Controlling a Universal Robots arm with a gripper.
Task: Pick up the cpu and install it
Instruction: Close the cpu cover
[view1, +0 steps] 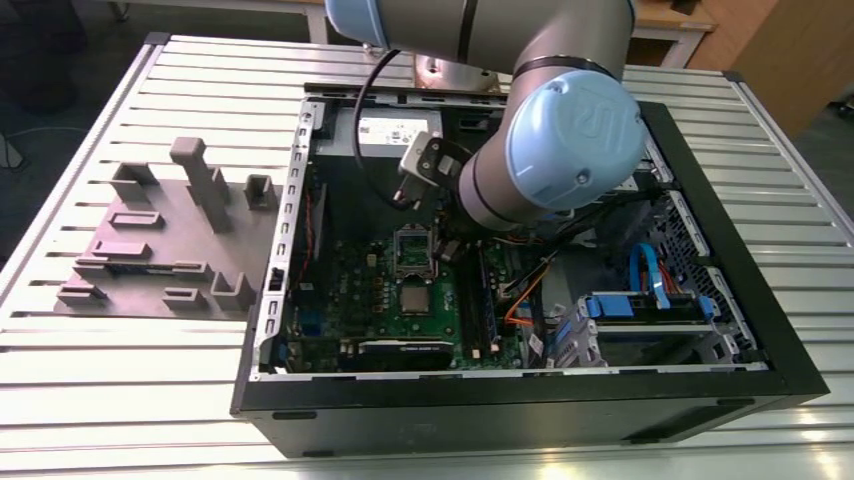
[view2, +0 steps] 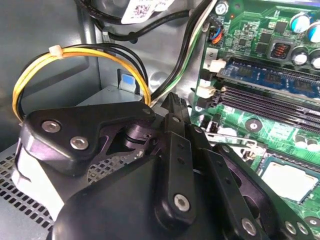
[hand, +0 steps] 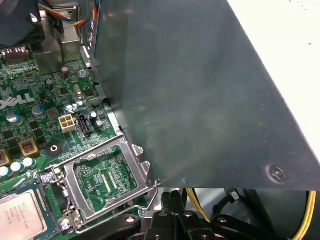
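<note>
Hand (view2: 175, 102) inside case (view1: 534, 412), cpu (hand: 20, 215) in socket (hand: 52, 198)

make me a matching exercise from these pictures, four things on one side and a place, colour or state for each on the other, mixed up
Things:
1 chip
2 hinged metal frame
3 grey fixture
4 tied wires

Descriptions:
A yellow
B standing open
C on the table, outside the computer case, at the exterior view's left
D seated in the green board

Pairs: 1-D, 2-B, 3-C, 4-A
</note>
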